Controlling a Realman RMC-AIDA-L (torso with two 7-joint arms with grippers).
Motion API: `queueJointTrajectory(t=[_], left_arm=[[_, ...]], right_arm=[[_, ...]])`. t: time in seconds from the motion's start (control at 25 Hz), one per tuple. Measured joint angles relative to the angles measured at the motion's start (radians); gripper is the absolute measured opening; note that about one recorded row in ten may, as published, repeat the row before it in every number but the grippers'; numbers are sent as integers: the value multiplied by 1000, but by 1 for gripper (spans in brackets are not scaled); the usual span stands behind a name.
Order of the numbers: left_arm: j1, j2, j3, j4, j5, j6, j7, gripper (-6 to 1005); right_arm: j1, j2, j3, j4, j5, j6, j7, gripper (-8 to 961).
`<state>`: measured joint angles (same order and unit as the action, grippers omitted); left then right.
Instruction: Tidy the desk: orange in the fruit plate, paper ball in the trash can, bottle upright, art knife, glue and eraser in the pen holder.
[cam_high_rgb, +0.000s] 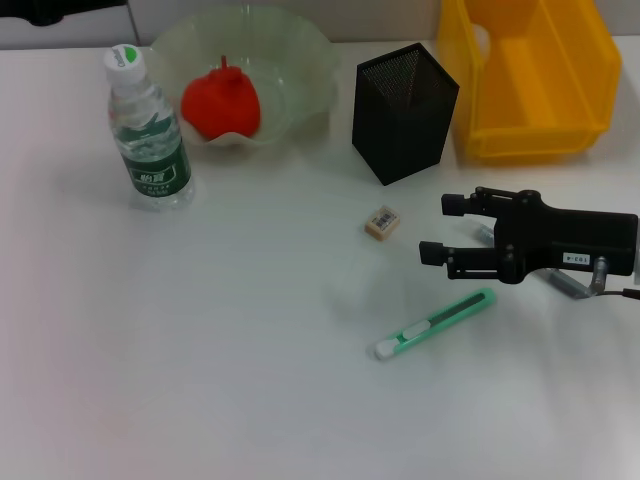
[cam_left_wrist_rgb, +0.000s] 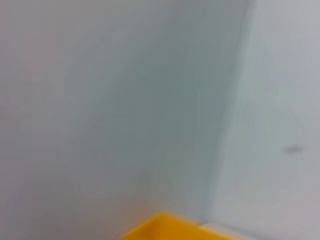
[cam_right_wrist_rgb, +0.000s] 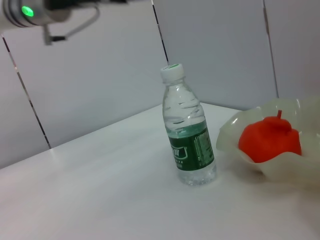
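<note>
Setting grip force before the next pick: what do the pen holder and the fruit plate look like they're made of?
The pen holder looks like black metal mesh, matte: fine perforated walls and crisp square edges. The fruit plate looks like translucent, pale green plastic or possibly glass: light passes through its wavy rim, and the orange shows through. The right hand hangs open near the eraser.

Bright, even overhead light; the white worktop (cam_high_rgb: 200, 350) is nearly washed out, with soft, faint shadows beneath the pen holder (cam_high_rgb: 404, 110) and bottle (cam_high_rgb: 148, 130). Left wrist view heavily blurred; right wrist view moderately sharp.
</note>
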<state>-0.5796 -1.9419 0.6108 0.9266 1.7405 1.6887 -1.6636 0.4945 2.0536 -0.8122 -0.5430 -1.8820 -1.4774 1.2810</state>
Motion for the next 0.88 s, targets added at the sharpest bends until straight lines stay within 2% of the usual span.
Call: queueJointTrajectory(t=[0.04, 0.08, 0.12, 0.16, 0.24, 0.28, 0.32, 0.4, 0.44, 0.48, 0.52, 0.56, 0.6, 0.64, 0.76, 0.84, 0.88], left_arm=[[1, -6, 1, -14, -23, 89, 7, 802], [1, -6, 1, -14, -23, 89, 7, 802], [1, -16, 2, -28, -27, 137, 17, 802], [1, -38, 8, -66, -25, 203, 51, 802], [4, -57, 32, -127, -12, 231, 107, 802], [4, -57, 32, -127, -12, 231, 107, 802], [5, -62, 54, -180, -5, 226, 150, 802], [7, -66, 95, -278, 5, 201, 230, 802], [8, -70, 139, -367, 17, 161, 322, 802], [8, -70, 139, -367, 17, 161, 322, 802], [20, -86, 183, -422, 35, 101, 418, 802], [20, -86, 183, -422, 35, 101, 418, 802], [28, -96, 195, -432, 42, 74, 446, 802], [50, -117, 227, -444, 53, -5, 500, 803], [59, -122, 251, -465, 55, -62, 535, 803], [62, -123, 269, -503, 55, -126, 575, 803], [62, -123, 269, -503, 55, -126, 575, 803]], right_arm=[[3, -1, 2, 0, 1, 0, 0, 826], [3, -1, 2, 0, 1, 0, 0, 826], [6, -2, 3, 0, 3, 0, 1, 826], [7, -3, 3, 0, 5, 0, 1, 826], [11, -5, 4, 0, 6, 0, 2, 826], [11, -5, 4, 0, 6, 0, 2, 826], [17, -7, 3, 0, 5, 1, 6, 826], [21, -8, 3, 0, 3, 1, 8, 826], [25, -10, 3, 0, 2, 1, 11, 827], [25, -10, 3, 0, 2, 1, 11, 827], [31, -11, 3, -1, 2, 1, 21, 827], [31, -11, 3, -1, 2, 1, 21, 827], [36, -11, 3, -5, 2, 1, 34, 827], [49, -17, -2, -20, 1, 0, 85, 827], [67, -27, -7, -37, -10, -3, 154, 827], [109, -42, -9, -84, -82, -17, 316, 827], [109, -42, -9, -84, -82, -17, 316, 827]])
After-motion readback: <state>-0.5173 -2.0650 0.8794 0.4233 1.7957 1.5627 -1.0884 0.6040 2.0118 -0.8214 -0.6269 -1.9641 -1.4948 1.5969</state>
